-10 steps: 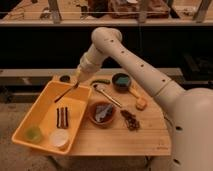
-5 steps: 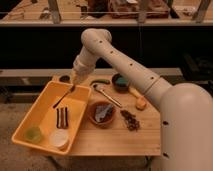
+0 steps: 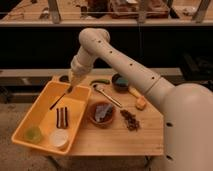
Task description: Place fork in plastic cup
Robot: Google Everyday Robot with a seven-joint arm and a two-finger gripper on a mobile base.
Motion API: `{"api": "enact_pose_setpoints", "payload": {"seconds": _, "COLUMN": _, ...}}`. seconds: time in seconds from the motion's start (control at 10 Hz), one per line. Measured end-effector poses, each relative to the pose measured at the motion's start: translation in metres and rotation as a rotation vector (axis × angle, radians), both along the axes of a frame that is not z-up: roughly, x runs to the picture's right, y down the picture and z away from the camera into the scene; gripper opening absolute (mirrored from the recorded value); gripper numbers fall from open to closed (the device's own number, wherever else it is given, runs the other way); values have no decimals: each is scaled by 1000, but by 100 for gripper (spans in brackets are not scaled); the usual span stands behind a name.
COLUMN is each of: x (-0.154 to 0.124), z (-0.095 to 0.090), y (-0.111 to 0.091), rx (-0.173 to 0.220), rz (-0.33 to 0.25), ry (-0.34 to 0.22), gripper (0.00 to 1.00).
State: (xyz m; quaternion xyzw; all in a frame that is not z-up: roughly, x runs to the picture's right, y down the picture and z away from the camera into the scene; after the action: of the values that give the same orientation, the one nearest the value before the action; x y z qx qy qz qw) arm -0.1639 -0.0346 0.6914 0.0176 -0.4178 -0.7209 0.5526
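My gripper (image 3: 71,86) hangs over the far end of the yellow tray (image 3: 44,98), pointing down. It is shut on the fork (image 3: 60,100), a slim utensil that slants from the fingers down to the left above the tray floor. The plastic cup (image 3: 34,133), small and translucent yellowish-green, stands in the tray's near left corner, well in front of the gripper and apart from the fork.
A cream-white cup (image 3: 59,138) and a dark ridged piece (image 3: 62,116) sit in the tray. On the wooden table (image 3: 145,135) are a brown bowl (image 3: 102,113), a long-handled silver utensil (image 3: 106,95), a dark bowl (image 3: 120,81), a green item (image 3: 100,81), a yellow piece (image 3: 139,103) and a bunch of dark grapes.
The arm has swung left and nearer, carrying the fork from the tray's far right edge to a spot over the tray's far half.
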Motion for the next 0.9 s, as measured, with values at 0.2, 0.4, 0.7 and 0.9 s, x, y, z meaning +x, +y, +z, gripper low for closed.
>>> {"api": "enact_pose_setpoints", "payload": {"seconds": 0.2, "x": -30, "z": -33, "y": 25, "rx": 25, "rz": -47, "ry": -19, "gripper": 0}}
{"api": "enact_pose_setpoints", "payload": {"seconds": 0.4, "x": -64, "z": -52, "y": 49, "rx": 37, "rz": -89, "ry": -22, "gripper": 0}}
{"api": "enact_pose_setpoints", "payload": {"seconds": 0.7, "x": -89, "z": -39, "y": 67, "rx": 38, "rz": -132, "ry": 22, "gripper": 0}}
{"api": "enact_pose_setpoints", "payload": {"seconds": 0.9, "x": -103, "z": -23, "y": 70, "rx": 42, "rz": -158, "ry": 55, "gripper": 0}}
